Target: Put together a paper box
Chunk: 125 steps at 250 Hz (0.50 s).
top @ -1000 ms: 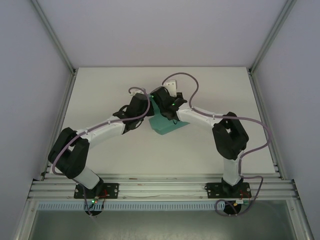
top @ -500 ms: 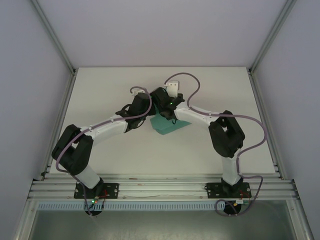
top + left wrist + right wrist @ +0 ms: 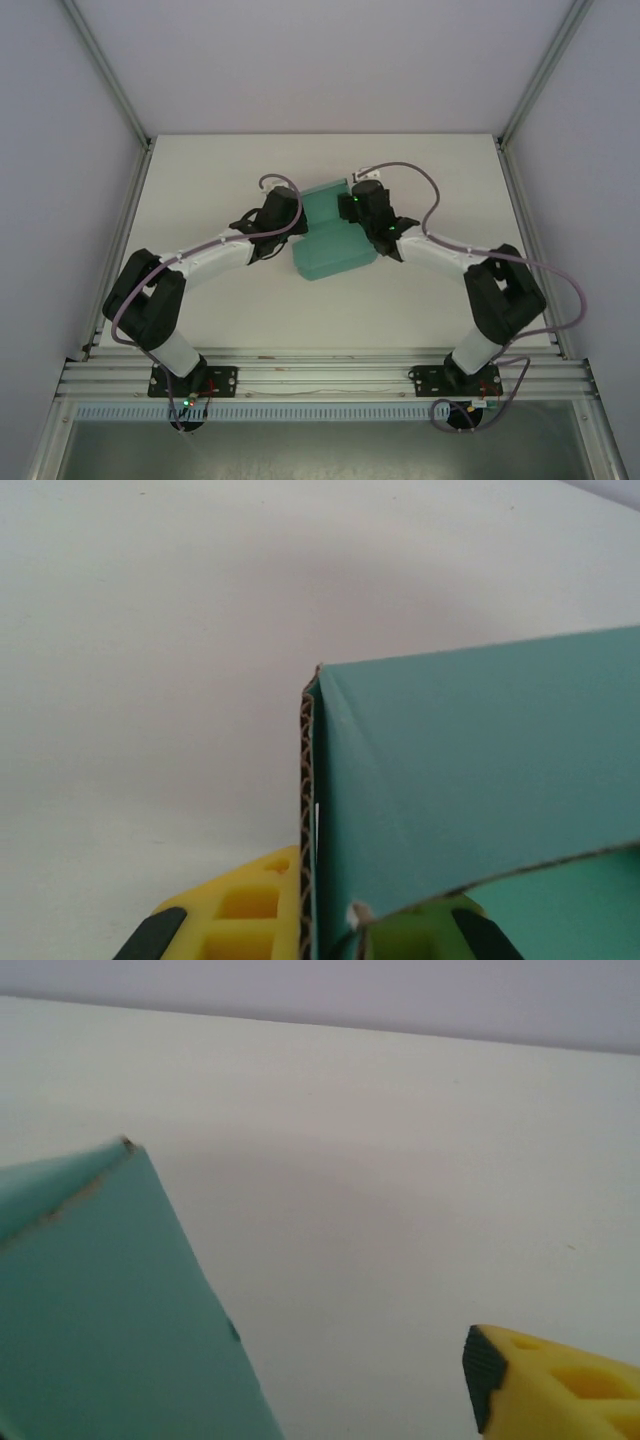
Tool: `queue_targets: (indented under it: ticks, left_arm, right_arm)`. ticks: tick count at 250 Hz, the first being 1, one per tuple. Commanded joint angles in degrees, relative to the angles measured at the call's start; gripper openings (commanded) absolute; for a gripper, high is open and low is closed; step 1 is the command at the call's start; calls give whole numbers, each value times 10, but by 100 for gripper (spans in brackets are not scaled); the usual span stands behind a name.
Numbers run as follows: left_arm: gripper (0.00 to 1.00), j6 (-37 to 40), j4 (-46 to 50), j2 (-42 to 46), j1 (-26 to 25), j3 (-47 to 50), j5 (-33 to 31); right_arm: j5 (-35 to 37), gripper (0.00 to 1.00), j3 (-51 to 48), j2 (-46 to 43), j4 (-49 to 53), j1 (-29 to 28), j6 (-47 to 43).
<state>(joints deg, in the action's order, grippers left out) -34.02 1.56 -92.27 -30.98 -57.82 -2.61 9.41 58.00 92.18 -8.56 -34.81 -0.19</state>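
Observation:
The teal paper box (image 3: 330, 238) lies partly folded in the middle of the table. My left gripper (image 3: 298, 216) is at its left edge, shut on it. In the left wrist view one card wall (image 3: 470, 770), its corrugated edge upright, is pinched between the yellow fingers (image 3: 235, 915). My right gripper (image 3: 352, 196) sits at the box's upper right corner, open and holding nothing. In the right wrist view the box (image 3: 100, 1300) is at the left, apart from a yellow fingertip (image 3: 550, 1385) at the lower right; the other finger is hidden behind the box.
The white table (image 3: 200, 180) is walled by a metal frame with posts at the left (image 3: 110, 80) and right (image 3: 545, 70). Both arm bases are bolted to the near rail (image 3: 320, 375). Purple cables loop over each arm.
The right gripper has opened, let go of the box and turned. More of the box now shows, lying wider. The left gripper has kept its hold.

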Motion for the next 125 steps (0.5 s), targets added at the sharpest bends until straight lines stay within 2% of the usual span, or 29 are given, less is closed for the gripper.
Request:
queue_targets:
  ticks: [1, 10, 33, 50, 70, 88, 106, 125]
  left_arm:
    - [0, 40, 25, 23, 3, -8, -13]
    - [0, 44, 28, 23, 4, -12, -13]
    - [0, 71, 40, 24, 6, -20, -7]
    - [0, 110, 49, 23, 8, -29, 16]
    - [0, 198, 83, 18, 13, -53, 63]
    - [0, 307, 149, 7, 16, -90, 115]
    - [0, 402, 214, -8, 16, -123, 138]
    - [0, 479, 246, -14, 10, -131, 129]
  right_arm:
    - [-122, 90, -25, -60, -30, -1, -20]
    - [-136, 100, -35, -78, -33, 1, -19]
    - [-135, 100, -58, -123, -39, -1, 0]
    - [-106, 100, -70, -158, -28, -1, 24]
    - [-58, 100, -76, -198, 18, -1, 55]
    - [-4, 100, -75, -232, 89, 0, 90]
    - [23, 100, -84, -259, 159, 1, 115]
    - [37, 100, -107, -307, 203, 3, 137]
